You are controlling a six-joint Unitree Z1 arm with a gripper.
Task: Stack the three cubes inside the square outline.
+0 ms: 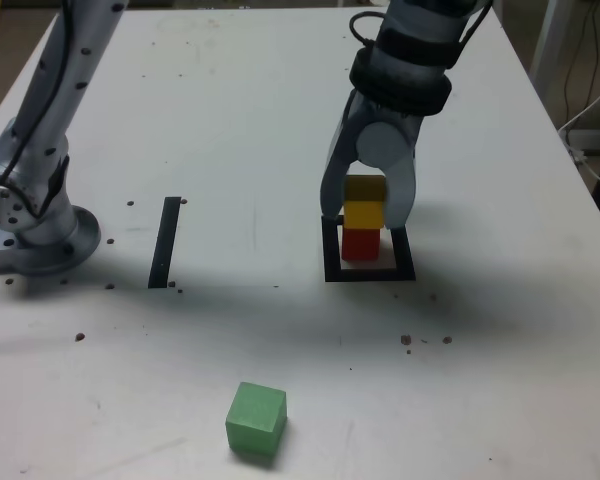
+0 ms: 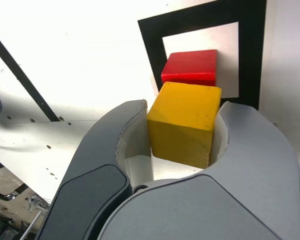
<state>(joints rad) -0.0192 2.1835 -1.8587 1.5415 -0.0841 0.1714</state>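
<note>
A: Claw status?
B: Gripper (image 1: 366,205) is clamped on the yellow cube (image 1: 364,208), held directly over the red cube (image 1: 360,243); contact btwn the two can't be told.
A: Red cube loc?
B: Seated inside the square outline (image 1: 370,274).
A: Green cube (image 1: 256,420)?
B: Left well apart, nr the front table (image 1: 280,130) edge in the ext. view, past the black strip (image 1: 165,241).

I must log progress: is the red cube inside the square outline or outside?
Inside. The red cube sits on the white centre of the square outline, under the yellow cube.
</note>
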